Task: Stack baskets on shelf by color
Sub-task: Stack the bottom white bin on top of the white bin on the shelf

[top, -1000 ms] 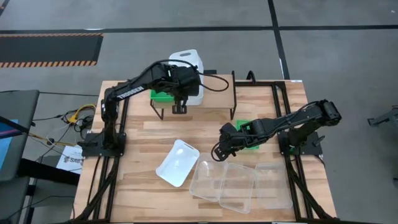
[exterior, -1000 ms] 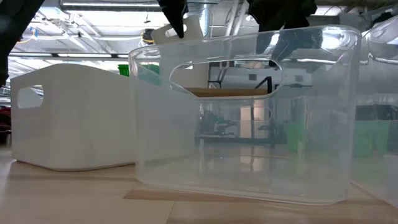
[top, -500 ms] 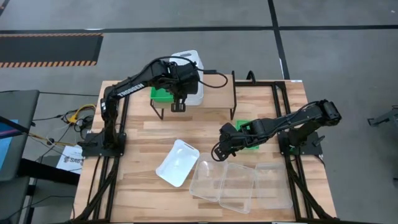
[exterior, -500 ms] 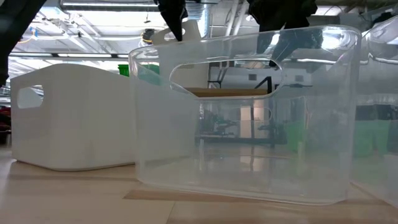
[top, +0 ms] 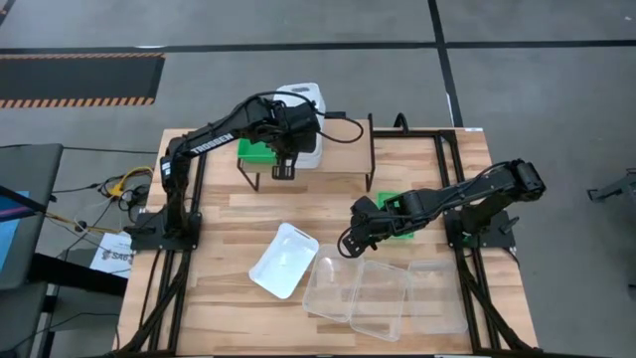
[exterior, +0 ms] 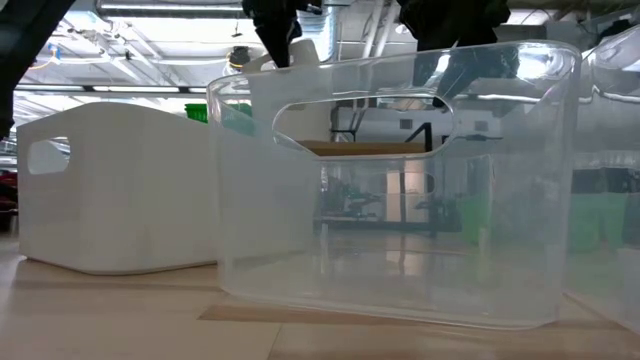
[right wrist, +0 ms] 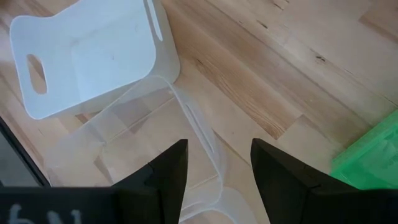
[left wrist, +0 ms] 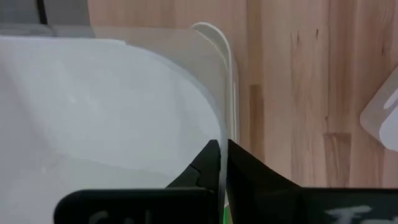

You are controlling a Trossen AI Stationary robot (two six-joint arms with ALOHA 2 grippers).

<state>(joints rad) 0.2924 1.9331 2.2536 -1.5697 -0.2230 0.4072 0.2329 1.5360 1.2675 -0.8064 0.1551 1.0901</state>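
My left gripper (top: 285, 169) is shut on a white basket (top: 300, 104), which it holds up over the middle of the shelf (top: 343, 154) at the table's far side. A green basket (top: 256, 149) sits on the shelf beside it. My right gripper (top: 348, 242) hangs open and holds nothing. In its wrist view it stands over a clear basket (right wrist: 155, 143). Another white basket (top: 283, 259) lies on the table to the left of the clear baskets (top: 363, 288). A second green basket (top: 402, 214) lies under my right arm. My left gripper pinches the white basket's side wall at its rim (left wrist: 219, 124), one finger inside the basket and one outside. The fingers (left wrist: 249, 180) come from above, slanting toward the table's near side. The basket is lifted clear of the table.
The shelf's black legs (top: 373, 174) stand on the far half of the table. Clear baskets (exterior: 400, 180) crowd the near right part, and a white one (exterior: 110, 190) lies to their left. Bare wood lies at the table's near left.
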